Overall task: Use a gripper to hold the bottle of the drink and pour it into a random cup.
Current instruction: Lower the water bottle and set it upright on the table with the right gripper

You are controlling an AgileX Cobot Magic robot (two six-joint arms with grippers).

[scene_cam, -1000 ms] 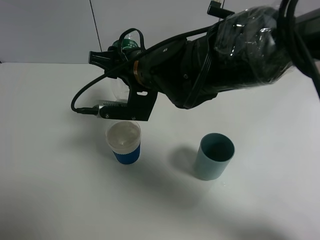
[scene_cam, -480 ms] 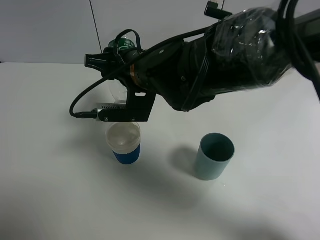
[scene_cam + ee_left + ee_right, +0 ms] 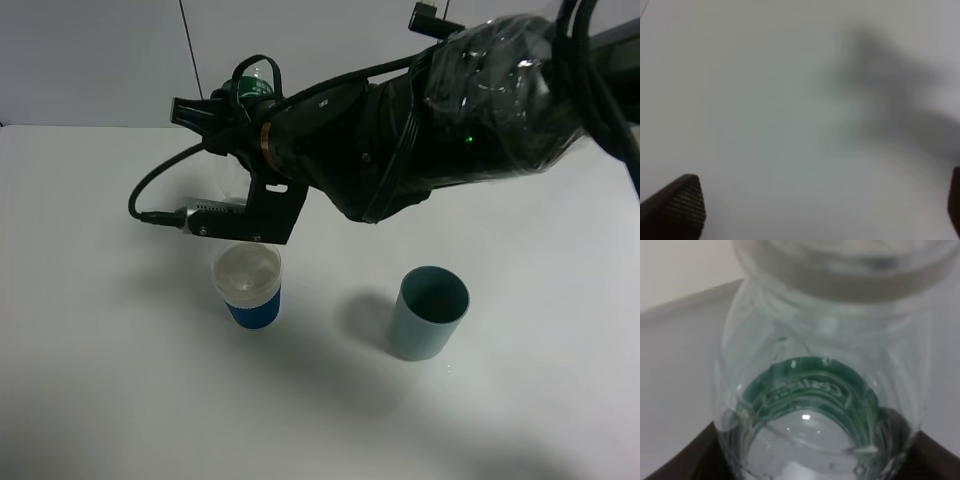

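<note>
On the desk (image 3: 110, 400), near its middle, stands the cup (image 3: 247, 283), a teal cup (image 3: 428, 312) at its 3 o'clock; above it toward 12 o'clock the right end effector (image 3: 222, 112) is clamped on the bottle (image 3: 250, 90). Pouring well means tipping slowly, with the mouth over the white rim.

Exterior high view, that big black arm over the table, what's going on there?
The right gripper is holding the bottle in the air, tipped with its mouth down above the blue-sleeved cup. Whether any drink is flowing cannot be seen. The teal cup stands apart, to the right, untouched. The left gripper is open over bare table, holding nothing.
</note>
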